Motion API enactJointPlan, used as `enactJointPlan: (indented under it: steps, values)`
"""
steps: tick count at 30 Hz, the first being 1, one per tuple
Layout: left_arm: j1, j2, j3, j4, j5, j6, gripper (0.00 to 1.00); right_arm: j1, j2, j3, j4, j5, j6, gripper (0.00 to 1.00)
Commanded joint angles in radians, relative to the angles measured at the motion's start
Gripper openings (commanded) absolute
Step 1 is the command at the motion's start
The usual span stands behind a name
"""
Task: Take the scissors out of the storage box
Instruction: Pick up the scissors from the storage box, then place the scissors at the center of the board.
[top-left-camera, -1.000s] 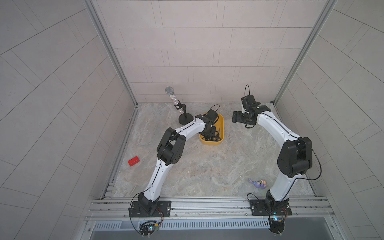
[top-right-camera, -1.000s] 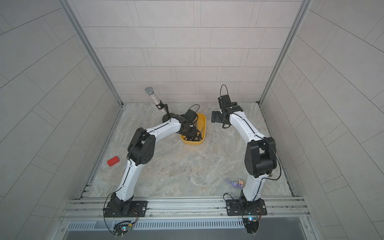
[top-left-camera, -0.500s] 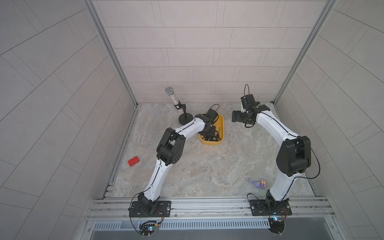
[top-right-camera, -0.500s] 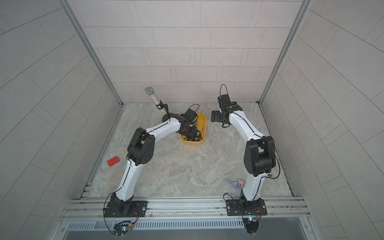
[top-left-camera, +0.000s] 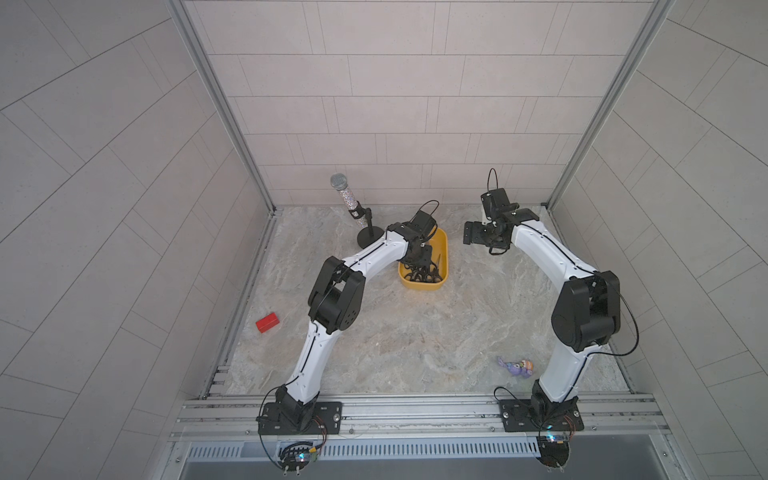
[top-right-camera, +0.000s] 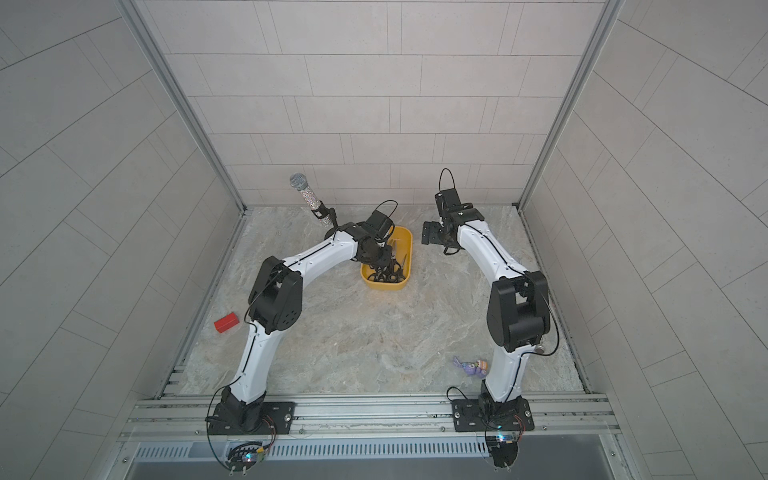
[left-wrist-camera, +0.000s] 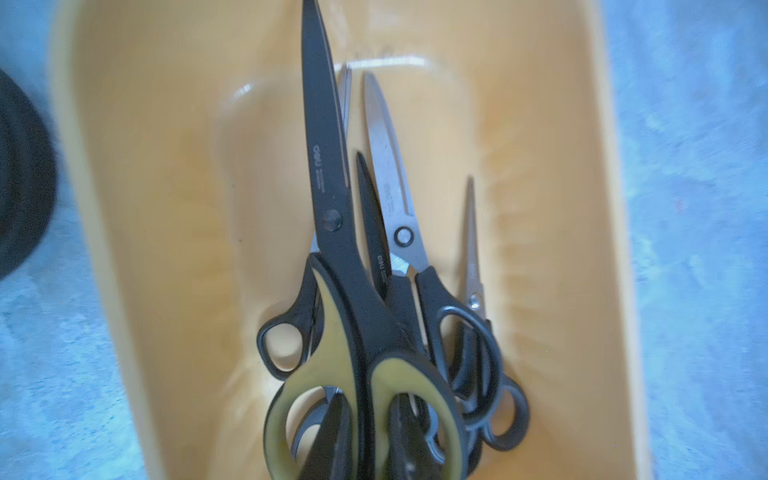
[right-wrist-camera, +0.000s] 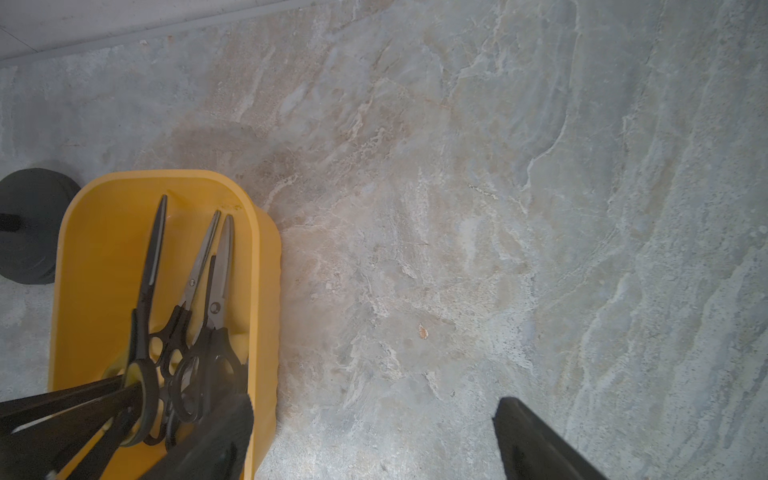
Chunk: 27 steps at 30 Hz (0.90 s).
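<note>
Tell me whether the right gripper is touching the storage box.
Apart. Both top views show bare floor between the right gripper and the storage box.

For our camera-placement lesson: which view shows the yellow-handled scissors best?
The left wrist view: the yellow-handled scissors fill it, blade and handles plain. The right wrist view shows them smaller, handles partly hidden. In both top views they are lost in a dark tangle in the box.
</note>
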Motion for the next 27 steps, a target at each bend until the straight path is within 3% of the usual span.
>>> enactJointPlan:
  steps: [1, 7, 19, 27]
  values:
    - [0.006, -0.108, 0.037, -0.012, -0.029, 0.021, 0.0, -0.003, 0.003, 0.023, -0.031, 0.017, 0.002, 0.96]
    - [0.006, -0.253, -0.086, -0.03, -0.096, -0.005, 0.0, -0.003, -0.012, 0.028, -0.05, 0.022, -0.008, 0.96]
    - [0.005, -0.762, -0.784, 0.081, -0.297, -0.076, 0.0, 0.107, -0.094, -0.044, -0.081, 0.015, 0.002, 0.96]
    - [0.009, -0.861, -1.073, 0.152, -0.335, -0.14, 0.0, 0.181, -0.08, -0.006, -0.105, 0.022, 0.003, 0.95]
